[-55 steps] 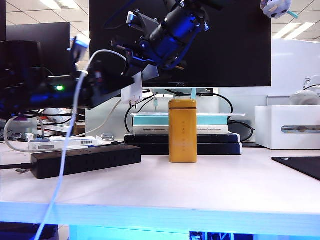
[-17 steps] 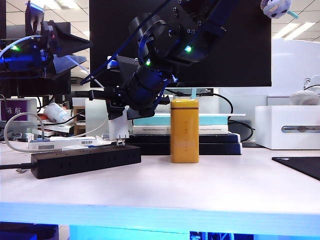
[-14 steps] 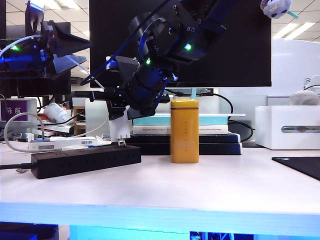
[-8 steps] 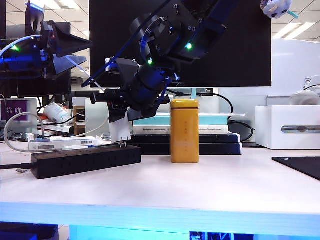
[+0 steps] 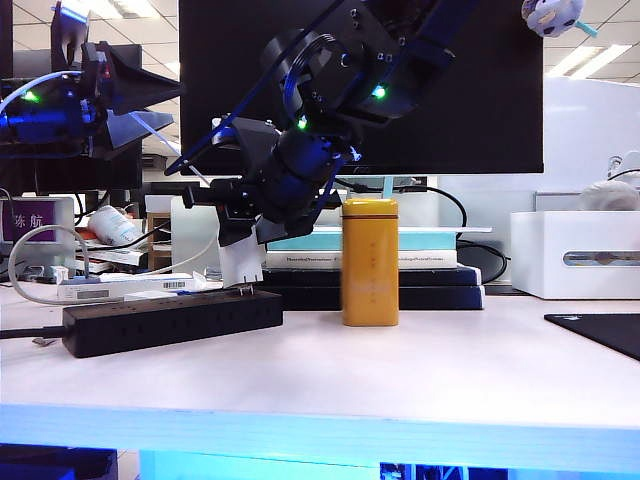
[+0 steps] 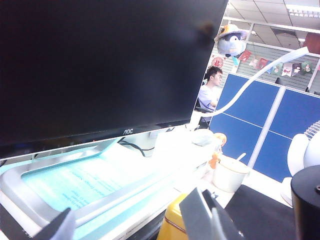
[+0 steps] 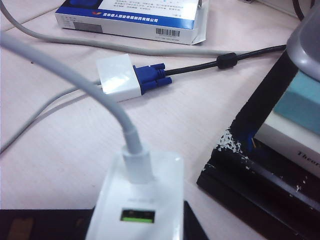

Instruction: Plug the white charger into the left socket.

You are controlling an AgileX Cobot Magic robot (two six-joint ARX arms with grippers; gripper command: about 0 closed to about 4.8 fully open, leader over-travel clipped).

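your right gripper (image 5: 243, 232) is clamping the white charger (image 5: 240, 262), prongs touching the power strip (image 5: 170, 320); your left gripper (image 5: 150, 100) is idling aloft, jaws spread, holding nothing.

My right arm reaches across from the upper right toward the left, wrist bent downward, and my right hand (image 5: 240, 262) points down, low over the bench, its fingers closed on the white charger (image 5: 240, 262). My left arm stays raised at the far left, and my left hand (image 6: 135, 225) is held high, fingers (image 6: 200, 217) spread apart, gripping nothing
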